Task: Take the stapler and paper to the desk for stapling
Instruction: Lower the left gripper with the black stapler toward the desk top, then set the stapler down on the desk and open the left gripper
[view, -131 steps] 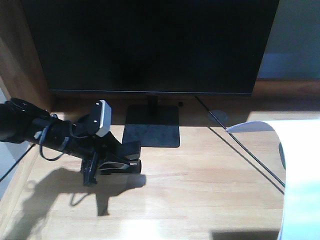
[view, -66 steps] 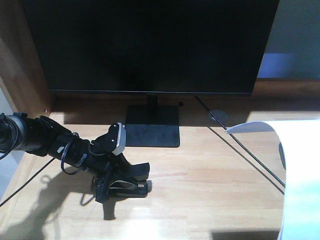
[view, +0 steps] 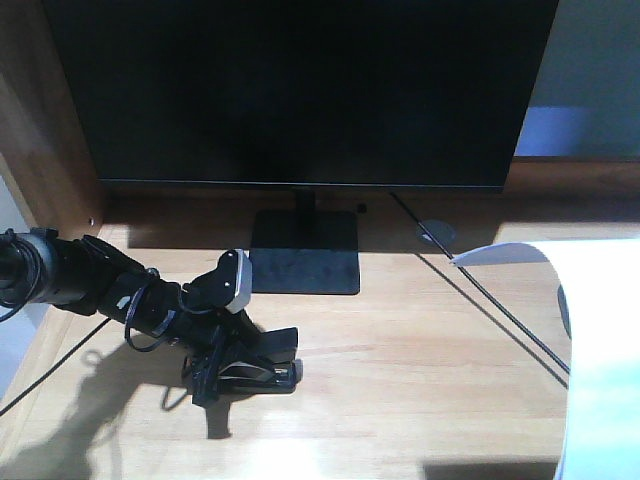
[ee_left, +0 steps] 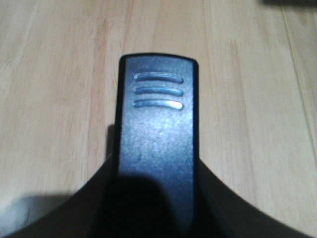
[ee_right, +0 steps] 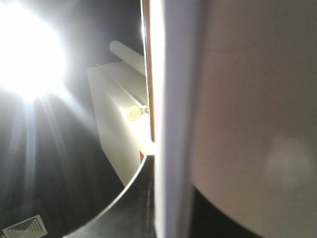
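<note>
The black stapler (view: 262,372) lies low on the light wood desk (view: 400,340), in front of the monitor base and left of centre. My left gripper (view: 232,362) is shut on its rear end. In the left wrist view the stapler (ee_left: 157,134) fills the middle, its ribbed tip pointing away, with my left gripper (ee_left: 156,203) dark on both sides of it. The white paper (view: 600,350) hangs curled at the right edge, with my right gripper outside the front view. In the right wrist view the paper (ee_right: 223,99) stands edge-on, with my right gripper (ee_right: 173,208) shut on it.
A large black monitor (view: 300,90) on a square black base (view: 305,255) stands at the back of the desk. A thin black cable (view: 490,300) runs diagonally towards the paper from a round grommet (view: 435,233). A brown side panel (view: 40,130) borders the left.
The left arm came down and towards the near side with the stapler, then settled; over the last half second it barely moved. The paper has stayed in place.
</note>
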Motion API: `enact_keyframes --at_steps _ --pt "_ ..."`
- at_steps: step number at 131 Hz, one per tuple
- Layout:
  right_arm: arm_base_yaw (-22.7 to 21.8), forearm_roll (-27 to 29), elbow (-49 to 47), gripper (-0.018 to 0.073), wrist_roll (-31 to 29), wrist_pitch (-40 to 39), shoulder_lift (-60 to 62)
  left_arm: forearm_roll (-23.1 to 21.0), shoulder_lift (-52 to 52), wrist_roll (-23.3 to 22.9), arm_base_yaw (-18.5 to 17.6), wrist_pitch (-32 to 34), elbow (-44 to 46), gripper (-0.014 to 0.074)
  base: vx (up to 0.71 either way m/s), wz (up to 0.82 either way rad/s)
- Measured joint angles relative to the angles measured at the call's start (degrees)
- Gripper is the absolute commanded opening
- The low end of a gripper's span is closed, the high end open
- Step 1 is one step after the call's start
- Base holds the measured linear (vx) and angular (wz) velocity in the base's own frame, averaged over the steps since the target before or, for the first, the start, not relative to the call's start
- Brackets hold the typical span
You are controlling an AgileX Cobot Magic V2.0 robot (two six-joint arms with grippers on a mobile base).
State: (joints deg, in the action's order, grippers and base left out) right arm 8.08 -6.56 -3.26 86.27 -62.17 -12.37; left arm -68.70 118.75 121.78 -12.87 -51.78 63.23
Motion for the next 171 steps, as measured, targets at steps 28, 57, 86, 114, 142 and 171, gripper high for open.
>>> enact_keyframes --at_steps 28,57,86,114,142,171 --pt "0.0 0.0 0.0 -0.0006 0.0 0.0 0.0 0.0 0.0 0.0 0.0 0.0 0.0 0.0162 0.0 0.0" --pt "0.0 0.0 0.0 -0.0006 0.0 0.0 0.0 0.1 0.0 -0.5 0.0 0.1 0.0 0.0351 0.0 0.0" --pt "0.0 0.0 0.0 -0.0006 0.0 0.0 0.0 0.6 0.0 -6.5 0.0 -0.4 0.0 0.061 0.0 0.0" --pt "0.0 0.0 0.0 -0.0006 0.0 0.0 0.0 0.9 -0.2 -10.6 0.0 -0.3 0.0 0.0702 0.0 0.0" --pt "0.0 0.0 0.0 -0.0006 0.0 0.0 0.0 1.1 -3.4 -11.2 0.0 0.6 0.0 0.0654 0.0 0.0" --pt "0.0 0.0 0.0 -0.0006 0.0 0.0 0.0 1.1 -7.6 -11.2 0.0 0.8 0.0 0.0532 0.0 0.0"
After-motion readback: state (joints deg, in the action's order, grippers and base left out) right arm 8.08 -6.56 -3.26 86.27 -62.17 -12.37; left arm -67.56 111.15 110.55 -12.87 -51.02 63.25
